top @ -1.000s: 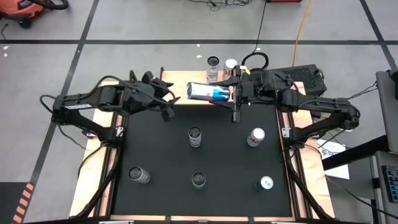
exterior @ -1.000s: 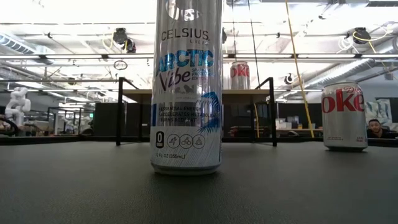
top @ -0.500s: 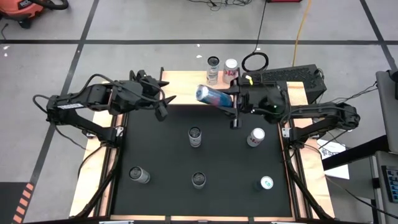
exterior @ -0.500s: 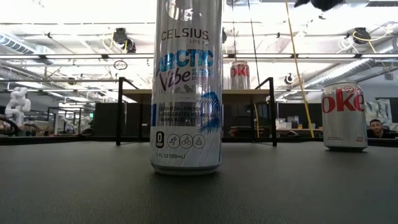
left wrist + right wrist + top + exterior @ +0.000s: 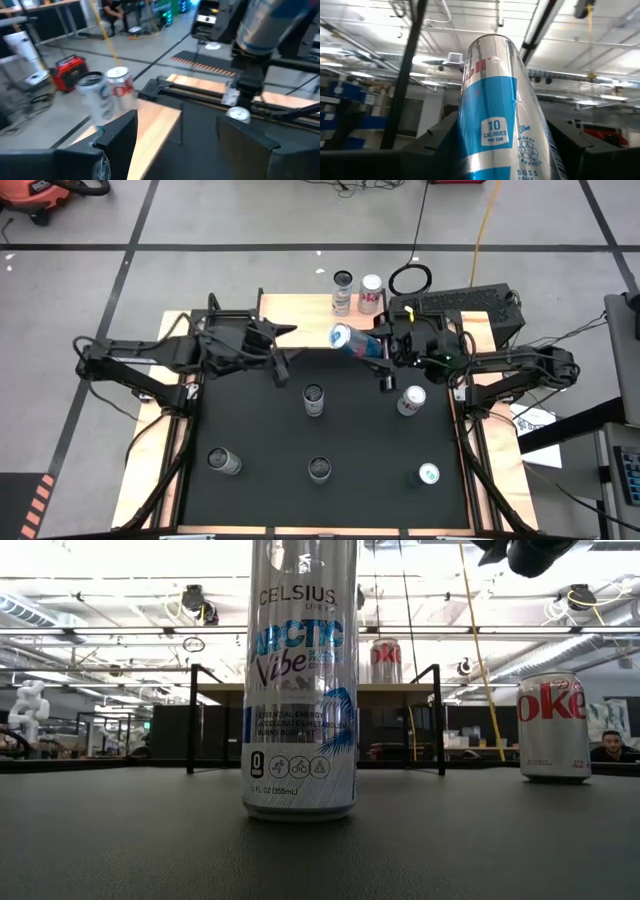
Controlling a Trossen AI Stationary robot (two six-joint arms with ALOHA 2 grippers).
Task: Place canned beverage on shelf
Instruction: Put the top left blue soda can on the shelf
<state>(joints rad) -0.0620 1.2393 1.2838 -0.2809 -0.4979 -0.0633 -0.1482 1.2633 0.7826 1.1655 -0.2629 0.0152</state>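
Note:
My right gripper (image 5: 368,346) is shut on a blue-and-silver can (image 5: 352,340), which it holds in the air over the near edge of the shelf (image 5: 300,315), a light-wood board on black legs (image 5: 438,720). Two cans (image 5: 343,288) (image 5: 371,288) stand on the shelf's far side; the low view shows a silver can with red letters (image 5: 386,660) on it. To the can's left, my left gripper (image 5: 283,352) hangs open with nothing between its fingers (image 5: 117,137). My right gripper pinches the can's lower body (image 5: 490,150) between its two fingers (image 5: 442,140), one on each side. The fingers lie along the can and slant upward. The can is lifted clear and tilted, its top (image 5: 340,335) raised and toward the table's left.
Several cans stand on the black mat: a tall Celsius can (image 5: 314,400), a Diet Coke (image 5: 411,401), and others near the front (image 5: 224,462) (image 5: 320,470) (image 5: 428,475). Wooden strips run along the mat's sides. A person sits in the room beyond the table (image 5: 604,746).
My right gripper has come down and tipped upward, moving a little toward the table's right. The can it carries has turned from lying level to tilted with its top raised. My left gripper has sunk a little and shifted toward the table's right, still open.

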